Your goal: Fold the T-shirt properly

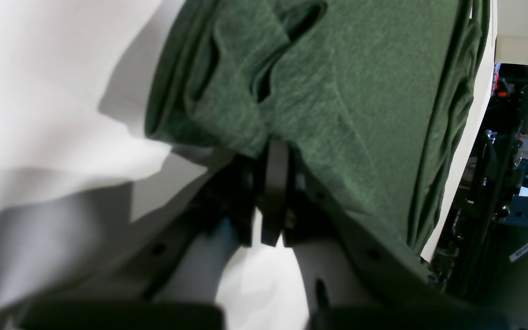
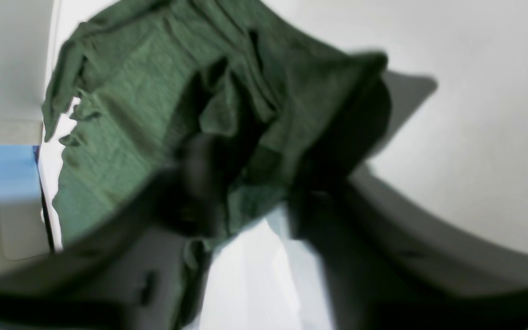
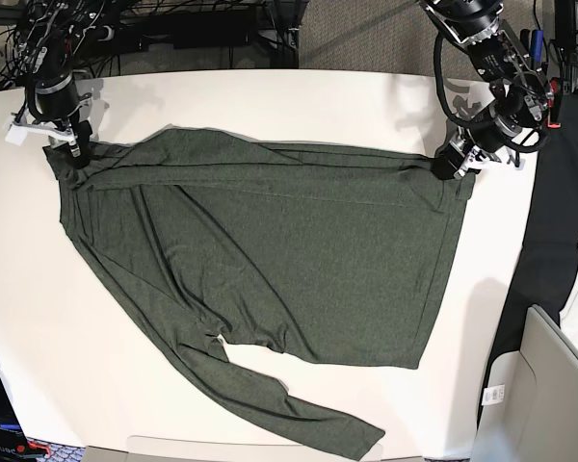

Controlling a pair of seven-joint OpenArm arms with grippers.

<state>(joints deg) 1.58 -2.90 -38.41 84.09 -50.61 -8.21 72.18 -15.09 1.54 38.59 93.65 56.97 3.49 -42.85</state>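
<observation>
Dark olive-green heathered knit T-shirt: pinched tight by left gripper; right gripper in cloth, grip unclear. Best lifting both corners evenly.

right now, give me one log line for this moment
phase: fold underway | left gripper: shut on shirt edge | right gripper: at the opposite corner, grip unclear | one sleeve trailing toward table front edge
</observation>
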